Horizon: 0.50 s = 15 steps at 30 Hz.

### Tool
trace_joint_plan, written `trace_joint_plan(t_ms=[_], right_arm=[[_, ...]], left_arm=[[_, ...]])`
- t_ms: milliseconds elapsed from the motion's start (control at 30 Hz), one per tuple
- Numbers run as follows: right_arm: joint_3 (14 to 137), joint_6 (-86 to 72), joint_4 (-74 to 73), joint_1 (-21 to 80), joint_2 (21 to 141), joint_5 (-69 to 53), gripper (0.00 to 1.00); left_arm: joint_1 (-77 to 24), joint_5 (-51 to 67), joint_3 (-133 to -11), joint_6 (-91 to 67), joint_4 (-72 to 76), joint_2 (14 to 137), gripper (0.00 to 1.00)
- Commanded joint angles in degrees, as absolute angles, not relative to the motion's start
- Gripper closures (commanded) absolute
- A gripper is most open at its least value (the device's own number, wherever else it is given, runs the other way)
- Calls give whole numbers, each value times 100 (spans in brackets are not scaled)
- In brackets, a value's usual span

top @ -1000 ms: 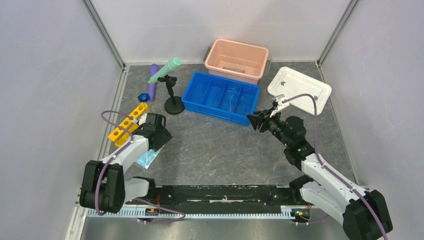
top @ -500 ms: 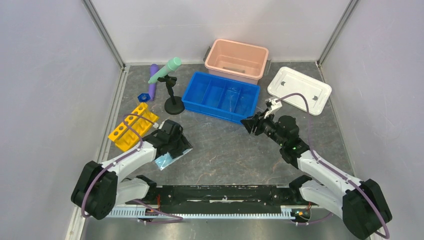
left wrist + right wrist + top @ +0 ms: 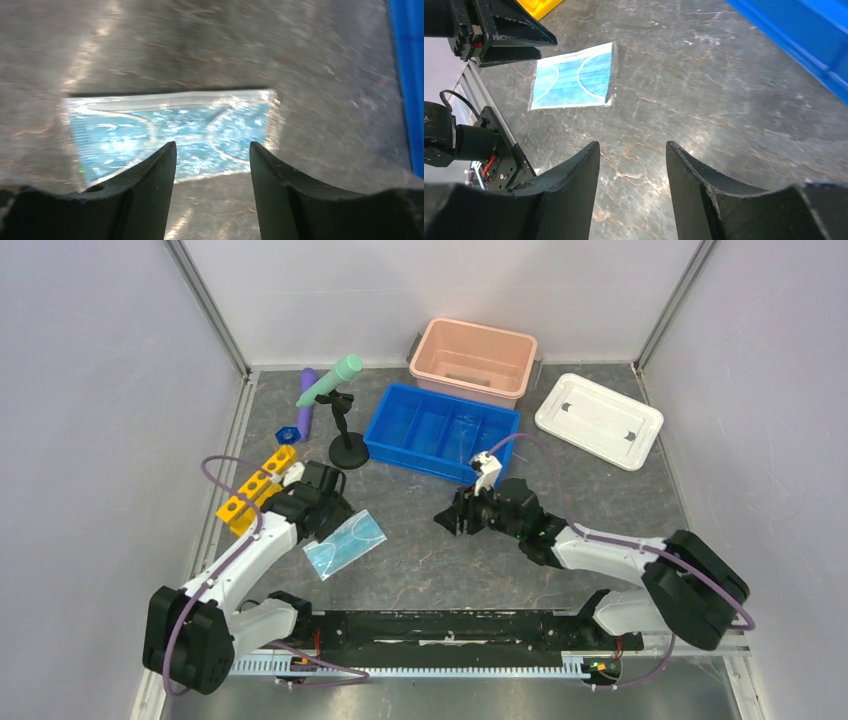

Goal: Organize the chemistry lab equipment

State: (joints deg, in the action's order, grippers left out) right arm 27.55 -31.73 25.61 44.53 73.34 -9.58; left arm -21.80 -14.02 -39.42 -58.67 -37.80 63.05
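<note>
Light-blue mask (image 3: 345, 543) farther right than before

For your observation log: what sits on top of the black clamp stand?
A mint-green tube lies tilted at the top of the black clamp stand. How the clamp grips it is hidden.

From the top: fixed high above and behind both arm bases (image 3: 215, 620), looking down on the whole surface (image 3: 440, 540). From the left wrist: very close, facing down between its own fingers (image 3: 145, 200) onto the mask (image 3: 170, 135), blurred. From the right wrist: low, facing across the surface between its fingers (image 3: 569, 200) toward the mask. Shared in all three: mask and blue tray (image 3: 804, 30) edge.
</note>
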Motion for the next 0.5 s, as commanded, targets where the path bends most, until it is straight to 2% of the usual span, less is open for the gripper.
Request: trace_joint_plan(t_ms=[0, 33, 133, 300, 467], right_arm=[[3502, -3253, 2956, 4832, 8007, -813, 38], [3640, -3239, 2937, 4900, 8223, -859, 35], [4132, -3189, 2903, 5060, 8827, -1014, 34], [4911, -3153, 2804, 5242, 9724, -1150, 34], [5418, -3215, 2915, 5334, 10449, -1358, 35]], left_arm=[[-1447, -1718, -3606, -5983, -4400, 6052, 40], [-1158, -1601, -3518, -5960, -4401, 6019, 43], [-652, -1483, -3428, -5922, -4480, 6009, 55], [-520, -1755, -3324, -6190, -4692, 6073, 81], [-449, -1689, -3002, -6376, -4623, 6201, 98]])
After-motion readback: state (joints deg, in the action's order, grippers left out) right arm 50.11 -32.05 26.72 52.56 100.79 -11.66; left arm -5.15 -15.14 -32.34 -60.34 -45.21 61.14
